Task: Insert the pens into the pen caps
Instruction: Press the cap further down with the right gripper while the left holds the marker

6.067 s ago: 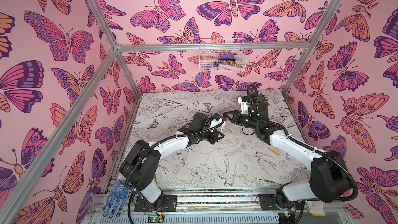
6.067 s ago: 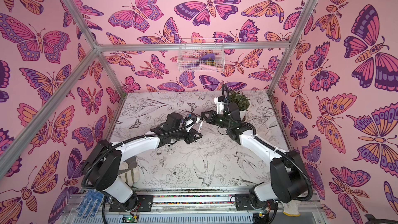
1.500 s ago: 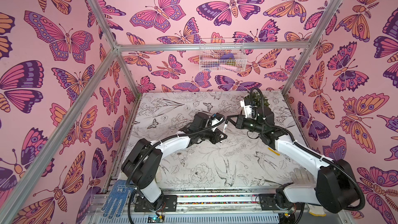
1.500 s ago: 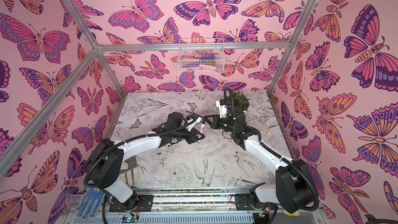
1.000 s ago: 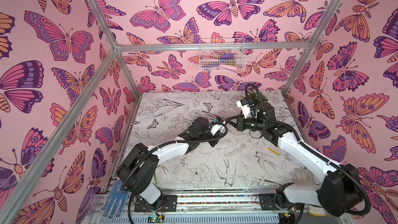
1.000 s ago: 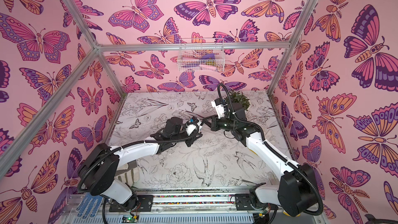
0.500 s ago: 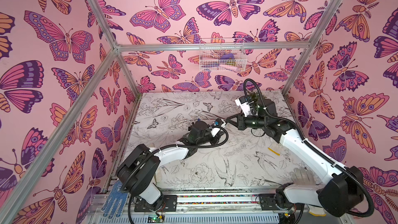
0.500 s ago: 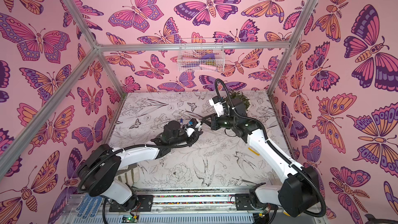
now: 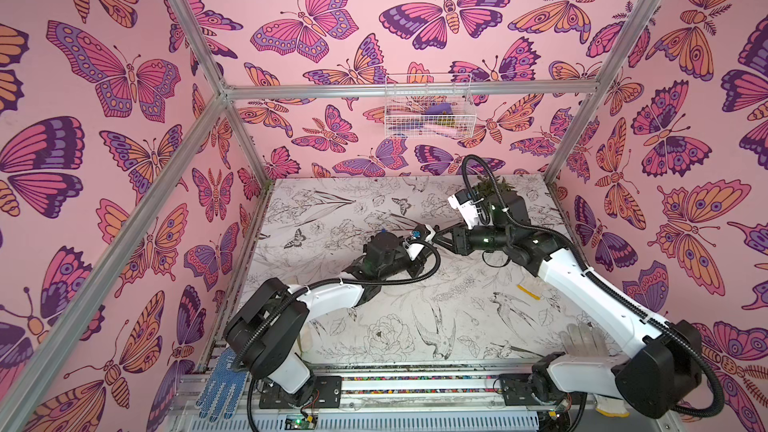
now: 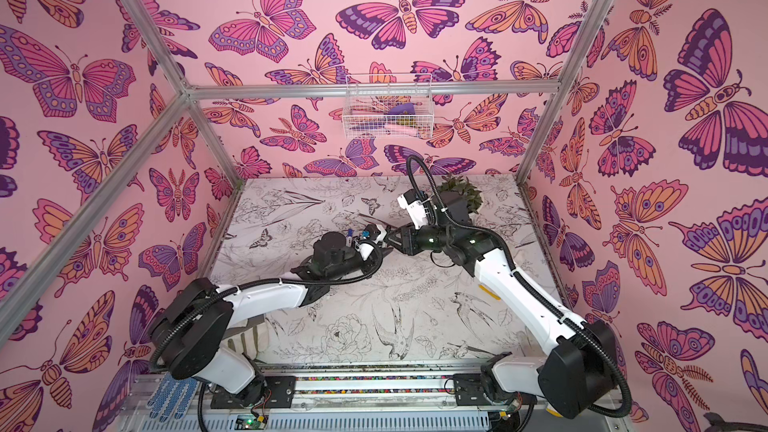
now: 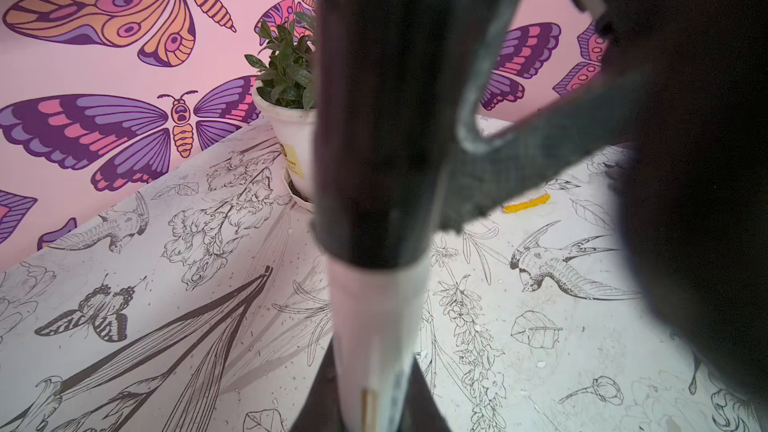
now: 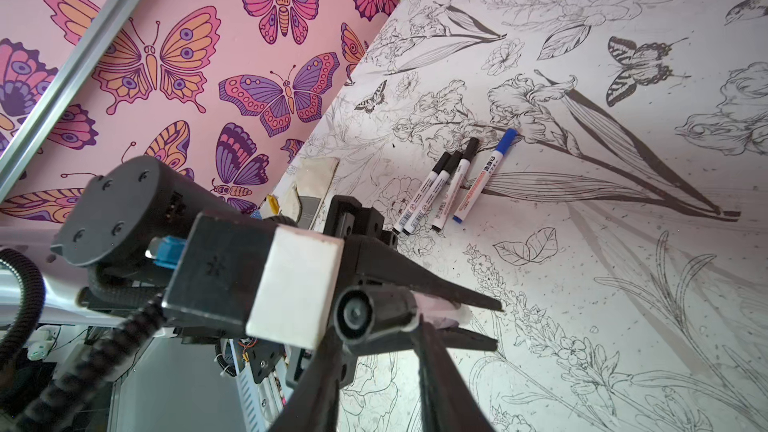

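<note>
**Item:** pen (image 11: 374,317). Slim round barrel of smooth white plastic. A black cap (image 11: 374,118) is seated over one end. It is a short matte cylinder, and its flat round end faces the right wrist view.

**Location:** held in the air over the middle of the desk (image 9: 457,309), between the two arms.

**Left hand** (image 12: 498,325): clenched on the white barrel, with one tapered black finger on each side of it.

**Right hand** (image 12: 376,328): jaws parted, with its long dark wedge-shaped fingers standing to either side of the black cap. Whether either pad touches the cap cannot be told.

**Further stock:** four pens (image 12: 449,189) lying flat on the desk, close together and roughly parallel, over a drawn flower stem beyond the left hand. All are capped, three in black and one with a blue cap (image 12: 508,137). The barrels are white with printed labels in dark and red lettering, and the blue-capped one also has a blue end plug.

**Desk surface:** flat white sheet printed with black line drawings of birds, flowers, leaves and butterflies, lightly speckled.
</note>
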{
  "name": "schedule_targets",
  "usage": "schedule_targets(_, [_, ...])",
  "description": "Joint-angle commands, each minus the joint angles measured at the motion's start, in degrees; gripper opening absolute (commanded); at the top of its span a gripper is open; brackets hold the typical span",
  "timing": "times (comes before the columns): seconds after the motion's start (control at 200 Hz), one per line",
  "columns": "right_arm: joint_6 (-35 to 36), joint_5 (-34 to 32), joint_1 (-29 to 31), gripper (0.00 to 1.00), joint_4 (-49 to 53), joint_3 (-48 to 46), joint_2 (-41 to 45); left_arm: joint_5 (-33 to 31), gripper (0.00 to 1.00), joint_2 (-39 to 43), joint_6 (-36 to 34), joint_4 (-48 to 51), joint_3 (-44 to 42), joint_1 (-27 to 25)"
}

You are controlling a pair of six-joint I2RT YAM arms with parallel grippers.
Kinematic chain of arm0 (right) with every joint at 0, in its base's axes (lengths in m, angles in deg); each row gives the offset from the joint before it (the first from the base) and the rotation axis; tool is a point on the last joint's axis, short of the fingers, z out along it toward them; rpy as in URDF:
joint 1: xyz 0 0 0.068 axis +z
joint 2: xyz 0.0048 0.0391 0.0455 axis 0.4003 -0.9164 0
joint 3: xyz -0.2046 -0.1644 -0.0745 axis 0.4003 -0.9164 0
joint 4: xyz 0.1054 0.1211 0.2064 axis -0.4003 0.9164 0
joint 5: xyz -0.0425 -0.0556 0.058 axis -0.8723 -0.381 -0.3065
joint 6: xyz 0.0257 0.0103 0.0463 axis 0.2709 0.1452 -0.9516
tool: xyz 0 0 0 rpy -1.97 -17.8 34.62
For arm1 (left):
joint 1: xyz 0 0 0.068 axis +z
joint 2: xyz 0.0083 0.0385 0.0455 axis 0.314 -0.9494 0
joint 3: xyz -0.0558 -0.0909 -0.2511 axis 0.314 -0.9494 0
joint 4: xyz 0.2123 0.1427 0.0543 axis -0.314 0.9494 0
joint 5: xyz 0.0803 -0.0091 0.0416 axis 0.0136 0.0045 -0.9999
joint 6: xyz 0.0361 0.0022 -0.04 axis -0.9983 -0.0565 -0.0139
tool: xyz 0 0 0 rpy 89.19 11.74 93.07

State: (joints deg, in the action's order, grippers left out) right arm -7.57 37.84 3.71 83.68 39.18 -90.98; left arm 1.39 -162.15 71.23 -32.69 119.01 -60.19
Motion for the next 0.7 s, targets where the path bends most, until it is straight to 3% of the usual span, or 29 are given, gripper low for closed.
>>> schedule_targets(0.0, [-0.3,1.17,1.09,0.36,-1.66,1.19,1.76,0.02,0.0,-0.18,0.9,-0.39,-0.92,-0.08])
schedule_targets(0.13, [-0.21,-0.92,0.83,0.38,-1.61,1.57,2.83,2.78,0.0,-0.62,2.16,-1.5,-1.7,0.01])
schedule_targets(0.491, [-3.41,-1.56,-1.29,0.38,-6.02,2.25,3.46,17.92,0.0,-2.91,7.23,-0.24,0.46,1.28])
schedule_targets(0.691, [-5.32,0.08,-1.29,0.36,-7.94,2.52,1.19,18.78,0.0,-3.27,8.33,-0.14,0.99,1.46])
